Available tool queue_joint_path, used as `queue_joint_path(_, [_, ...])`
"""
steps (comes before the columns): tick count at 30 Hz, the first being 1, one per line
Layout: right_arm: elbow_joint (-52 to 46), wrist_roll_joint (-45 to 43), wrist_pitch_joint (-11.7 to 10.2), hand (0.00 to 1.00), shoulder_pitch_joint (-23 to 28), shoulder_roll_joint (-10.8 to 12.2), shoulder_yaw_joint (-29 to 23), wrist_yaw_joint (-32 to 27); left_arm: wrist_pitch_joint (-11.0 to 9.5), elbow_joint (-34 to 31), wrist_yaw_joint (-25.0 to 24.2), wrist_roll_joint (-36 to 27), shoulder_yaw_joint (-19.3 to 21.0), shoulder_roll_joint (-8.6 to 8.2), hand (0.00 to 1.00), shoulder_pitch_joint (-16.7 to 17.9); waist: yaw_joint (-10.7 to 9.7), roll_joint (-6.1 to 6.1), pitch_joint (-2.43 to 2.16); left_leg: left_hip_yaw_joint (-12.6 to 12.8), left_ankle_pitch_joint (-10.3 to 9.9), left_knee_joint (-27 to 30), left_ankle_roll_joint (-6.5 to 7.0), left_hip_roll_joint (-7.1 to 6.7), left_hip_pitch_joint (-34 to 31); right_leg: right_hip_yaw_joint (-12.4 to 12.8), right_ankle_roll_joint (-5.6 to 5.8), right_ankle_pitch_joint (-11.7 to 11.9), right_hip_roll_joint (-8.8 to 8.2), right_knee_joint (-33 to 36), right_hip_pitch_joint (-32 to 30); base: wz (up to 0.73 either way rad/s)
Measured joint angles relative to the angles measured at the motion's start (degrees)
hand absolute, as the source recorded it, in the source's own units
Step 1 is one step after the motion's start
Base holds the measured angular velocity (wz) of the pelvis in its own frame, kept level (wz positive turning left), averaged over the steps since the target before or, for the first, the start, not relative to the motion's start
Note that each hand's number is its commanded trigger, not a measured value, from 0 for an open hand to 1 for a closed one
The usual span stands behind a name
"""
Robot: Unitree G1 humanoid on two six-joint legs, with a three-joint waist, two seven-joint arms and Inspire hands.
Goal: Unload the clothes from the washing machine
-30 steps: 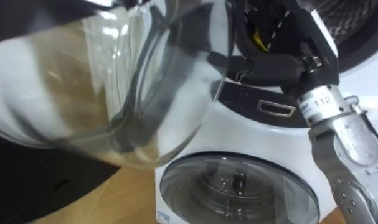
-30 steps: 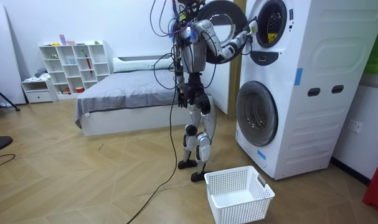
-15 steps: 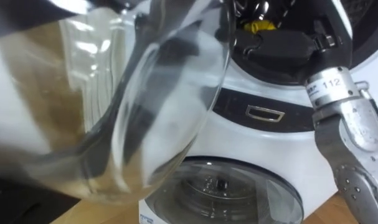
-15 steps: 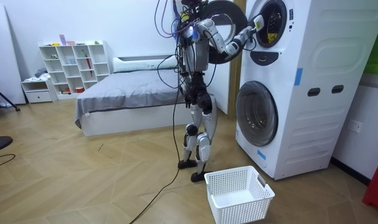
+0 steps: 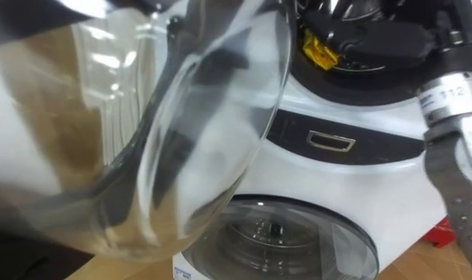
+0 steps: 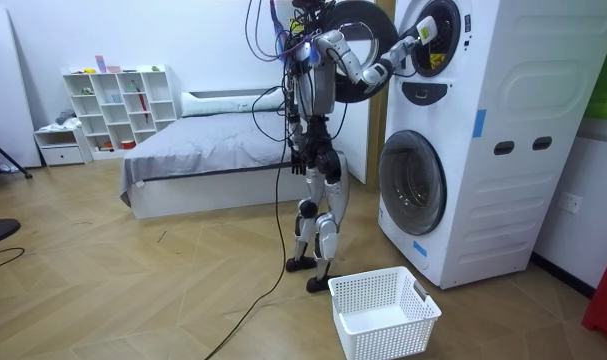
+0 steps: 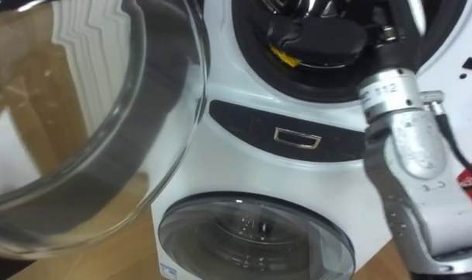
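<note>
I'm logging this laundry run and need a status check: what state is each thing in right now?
Upper door: swung open.
Lower door: shut.
Yellow garment: lying in the upper drum.
Right robot hand: inside the upper drum, beside the garment.
Basket: on the floor, empty.

The washing machine has a smooth, glossy white shell, its door clear shiny glass; wooden floor; plastic basket.

Wooden floor, bed, white shelf
</note>
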Motion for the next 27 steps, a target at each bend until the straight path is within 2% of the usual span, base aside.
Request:
queue_joint_path(2, [2.59, -0.08, 0.03, 0.0, 0.01, -0.53, -0.44, 0.38, 0.2, -1.07, -0.02, -0.01, -0.01, -0.02, 0.0, 0.26, -0.32, -0.04, -0.04, -0.1, 0.0, 0.17, 0.0, 0.0, 0.34, -0.57, 0.0, 0.0, 0.0, -0.05, 0.52, 0.1])
queue_joint_path(6, [8.71, -0.31, 0.07, 0.0, 0.0, -2.97, -1.51, 1.38, 0.25, -2.72, -0.96, -0.05, 0.02, 0.08, 0.0, -0.07, -0.52, -0.11, -0.11, -0.64, -0.01, 0.15, 0.0, -0.05, 0.21, -1.69, 0.0, 0.0, -0.16, 0.08, 0.57, 0.12])
queue_joint_path(13, [13.06, -3.25, 0.19, 0.0, -0.1, -3.21, -1.34, 3.93, 1.22, -2.89, -1.42, -0.16, -0.11, -0.18, 0.0, -1.24, -1.1, -0.1, -0.08, -1.62, -0.04, -0.33, -0.05, 0.08, 0.19, -1.98, -0.15, 0.18, 0.01, 0.2, 0.5, 0.06])
queue_joint_path(15, [15.47, -5.58, 1.31, 0.0, -0.35, -3.21, -1.11, 5.65, 1.44, -2.9, -1.55, -0.17, -0.12, -0.3, 0.0, -1.27, -0.89, -0.26, -0.11, -1.76, -0.05, -0.36, -0.04, 0.08, 0.15, -2.4, -0.15, 0.19, -0.01, 0.35, 0.43, 0.03])
queue_joint_path(17, [18.1, -7.62, 1.4, 0.0, -0.67, -3.27, -0.79, 6.8, 1.89, -2.87, -1.55, -0.15, -0.11, -0.23, 0.0, -1.2, -1.05, -0.54, -0.25, -1.97, -0.05, -0.38, -0.04, 0.09, 0.06, -3.01, -0.18, 0.24, -0.09, 0.26, 0.42, 0.05])
queue_joint_path(21, [21.79, -8.7, 2.32, 0.0, -2.95, -4.71, -0.77, 9.56, 2.96, -2.88, -1.62, 0.47, 0.02, -0.23, 0.0, -0.43, -0.69, -0.91, -0.51, -2.06, -0.05, -0.37, -0.04, 0.08, 0.06, -3.29, -0.17, 0.25, -0.13, 0.13, 0.48, 0.01])
queue_joint_path(24, [23.94, -9.31, 2.34, 0.0, -3.86, -4.8, -0.76, 10.97, 3.33, -2.89, -2.18, 1.14, 0.08, 0.02, 0.0, -0.07, -0.3, -1.08, -0.6, -2.03, -0.05, -0.25, -0.04, 0.05, 0.08, -3.37, -0.17, 0.25, -0.17, 0.11, 0.58, 0.0])
queue_joint_path(27, [25.27, -12.54, 2.32, 0.0, -4.12, -5.04, -0.73, 12.63, 3.31, -2.9, -2.77, 1.22, 1.6, 0.24, 0.0, -0.11, 0.18, -1.29, -0.46, -2.11, -0.05, -0.23, -0.04, 0.05, 0.06, -3.34, -0.17, 0.25, -0.14, 0.11, 0.62, 0.0])
